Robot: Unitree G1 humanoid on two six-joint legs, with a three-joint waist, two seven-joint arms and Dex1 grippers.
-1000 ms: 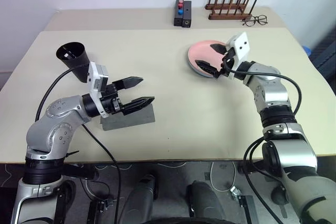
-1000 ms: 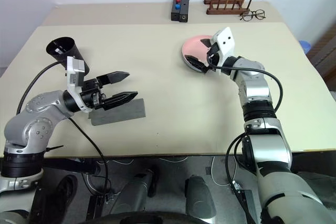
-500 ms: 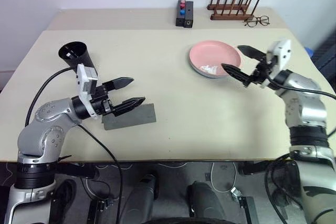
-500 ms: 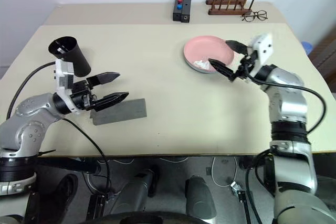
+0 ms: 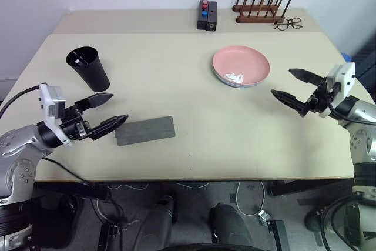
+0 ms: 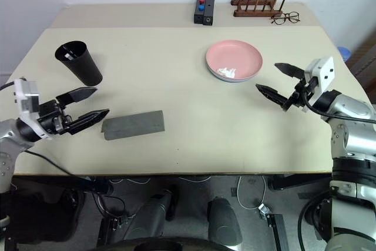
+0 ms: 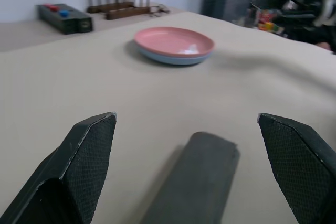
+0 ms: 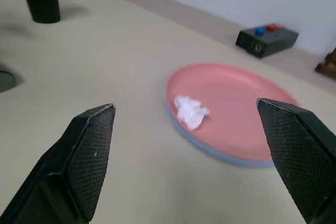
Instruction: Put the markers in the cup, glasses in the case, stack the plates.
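The salmon pink plate (image 5: 241, 64) lies on top of the light blue plate (image 7: 173, 59), right of the table's middle, with a small white crumpled scrap (image 8: 189, 112) in it. My right gripper (image 5: 282, 82) hangs open to the right of the plates, nothing between its fingers. The black cup (image 5: 88, 67) stands upright at the left; small pale glints show inside its rim, but I cannot make out the markers. The grey case (image 5: 145, 130) lies flat and closed near the front edge. My left gripper (image 5: 117, 107) is open just left of it, empty. The glasses are in view.
At the back of the table (image 5: 176, 86) stand a black box with red and blue buttons (image 5: 206, 16) and a wooden peg rack (image 5: 257, 10). Thin-framed clear spectacles (image 5: 286, 24) lie beside the rack. Bare tabletop spans between case and plates.
My right gripper has drawn back from the pink plate toward the table's right edge. My left gripper has swung left, off the case. Both stayed open.
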